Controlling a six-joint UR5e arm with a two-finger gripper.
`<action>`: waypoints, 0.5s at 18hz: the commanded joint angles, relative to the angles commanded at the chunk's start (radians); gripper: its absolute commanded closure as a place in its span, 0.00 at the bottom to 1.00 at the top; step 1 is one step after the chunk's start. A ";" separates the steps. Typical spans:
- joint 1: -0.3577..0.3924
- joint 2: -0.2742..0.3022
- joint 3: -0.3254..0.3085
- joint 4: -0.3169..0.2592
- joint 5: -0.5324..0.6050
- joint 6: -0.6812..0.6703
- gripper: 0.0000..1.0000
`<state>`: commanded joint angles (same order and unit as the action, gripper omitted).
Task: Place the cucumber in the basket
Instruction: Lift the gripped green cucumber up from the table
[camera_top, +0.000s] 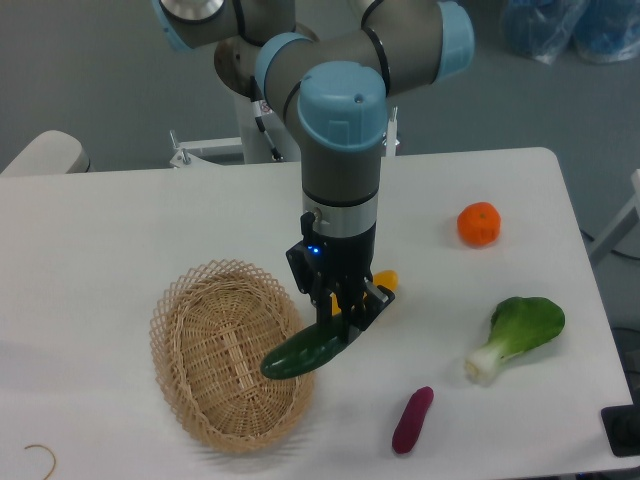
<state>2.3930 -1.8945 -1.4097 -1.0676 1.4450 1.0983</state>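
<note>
1. Claw (338, 312) – pointing down at a slant from the grey-and-blue arm (340, 130), fingers clamped on the cucumber (305, 352) near its right end. A small blue light glows on the wrist just above the fingers.
2. Cucumber – dark green, glossy, lifted clear of the desk (120, 220). It lies tilted, left end lower, right end up in the grip. Its left half hangs over the right rim of the basket (225, 350); I cannot tell whether it touches the wicker.
3. Basket – oval, tan, woven, looped rim, sitting on the front-left part of the desk. No produce resting on its floor.
4. A bit of yellow-orange (385, 279) shows just behind the claw, on its right side; mostly hidden, so what it is cannot be made out.
5. Orange fruit (479, 223) – on the desk to the right, well apart from the claw.
6. Bok choy (516, 335) – front right, leafy end up and right, white stem down and left.
7. Purple eggplant-like piece (412, 419) – near the front edge, between basket and bok choy, lying at a slant.
8. White desk surface; grey floor beyond it.
</note>
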 joint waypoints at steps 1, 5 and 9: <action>0.000 0.003 -0.005 -0.002 0.000 0.000 0.74; 0.000 0.008 -0.012 -0.017 0.003 0.002 0.74; -0.003 0.008 -0.014 -0.020 0.005 -0.005 0.74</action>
<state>2.3900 -1.8868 -1.4235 -1.0876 1.4496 1.0938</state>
